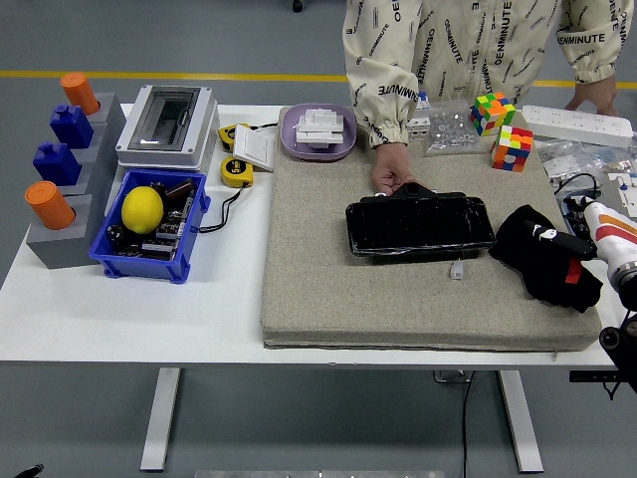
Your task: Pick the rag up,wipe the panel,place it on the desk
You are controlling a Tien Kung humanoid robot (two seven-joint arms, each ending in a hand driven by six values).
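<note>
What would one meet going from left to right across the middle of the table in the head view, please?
Blue bin holding a lemon → black panel → black rag → right hand at the rag.

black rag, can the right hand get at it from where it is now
Probably yes. The right hand is already at the black rag, which lies uncovered at the right end of the mat. The panel and the person's hand on it sit clear, further left.

"DENMINUTE" repeated across the person's cream shirt [468, 40]
</note>
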